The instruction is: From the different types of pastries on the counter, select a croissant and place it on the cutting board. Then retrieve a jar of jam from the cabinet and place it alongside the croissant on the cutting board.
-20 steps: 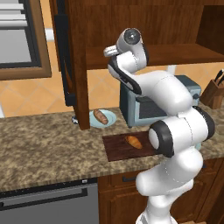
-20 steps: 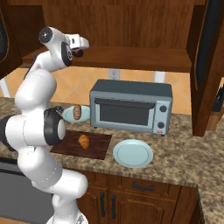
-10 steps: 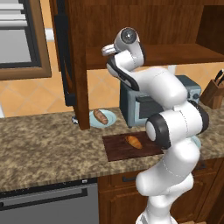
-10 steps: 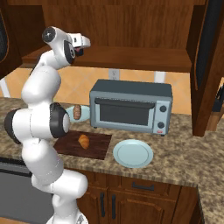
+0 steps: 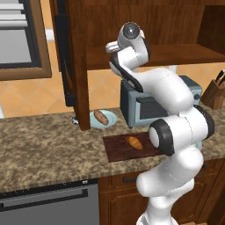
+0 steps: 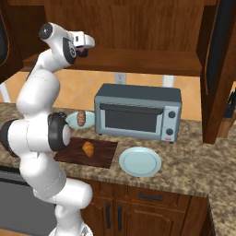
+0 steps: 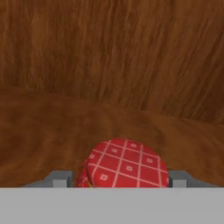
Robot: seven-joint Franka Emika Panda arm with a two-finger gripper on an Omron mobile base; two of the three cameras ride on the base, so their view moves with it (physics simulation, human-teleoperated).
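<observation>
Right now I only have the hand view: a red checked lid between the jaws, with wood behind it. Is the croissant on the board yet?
Observer: Yes. The croissant lies on the cutting board, roughly mid-board.
Operator: Is there room beside it for the jar?
Observer: Bare wood shows on the board's side toward the empty plate, so that side looks free.
Operator: Anything close by that I could knock on the way down?
Observer: The brown loaf sits on a second blue plate just behind the board, next to the toaster oven.
</observation>
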